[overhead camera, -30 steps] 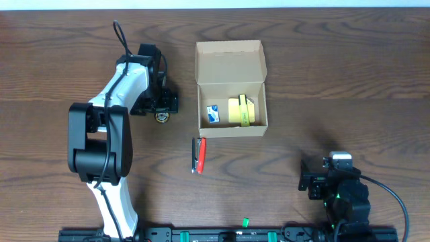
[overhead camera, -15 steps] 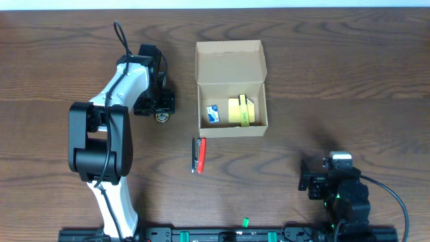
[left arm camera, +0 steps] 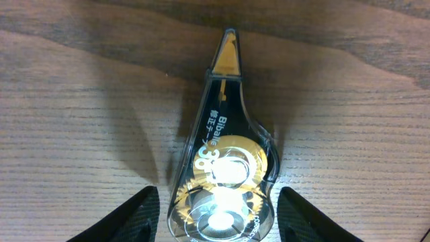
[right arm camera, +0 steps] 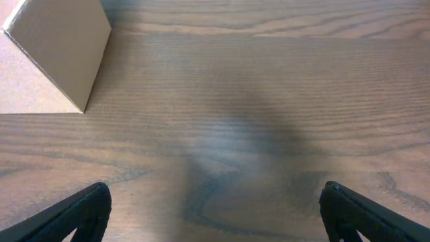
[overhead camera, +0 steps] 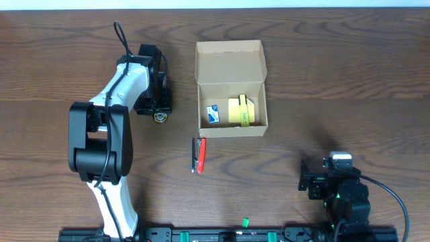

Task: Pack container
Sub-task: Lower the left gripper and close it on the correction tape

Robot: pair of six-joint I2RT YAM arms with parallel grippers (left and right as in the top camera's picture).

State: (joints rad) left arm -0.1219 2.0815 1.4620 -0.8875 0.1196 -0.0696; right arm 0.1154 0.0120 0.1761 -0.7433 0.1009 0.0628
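Sitting at table (overhead camera: 336, 67) centre, between arms: container (overhead camera: 231, 87), plain tan cardboard box, flap lid standing open. Yellow item (overhead camera: 240, 111) and blue-white item (overhead camera: 213, 114) lying inside. Long axis running near-to-far, lid pointing toward far edge. Left claw (left arm camera: 216, 198) half open and closing, straddling correction-tape dispenser (left arm camera: 222, 148), gripping nothing. Right claw (right arm camera: 215, 208) gaping wide, holding nothing.

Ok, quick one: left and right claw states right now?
Left claw: half open and closing, one finger on either side of the correction tape, not closed on it.
Right claw: open, nothing between its fingers.
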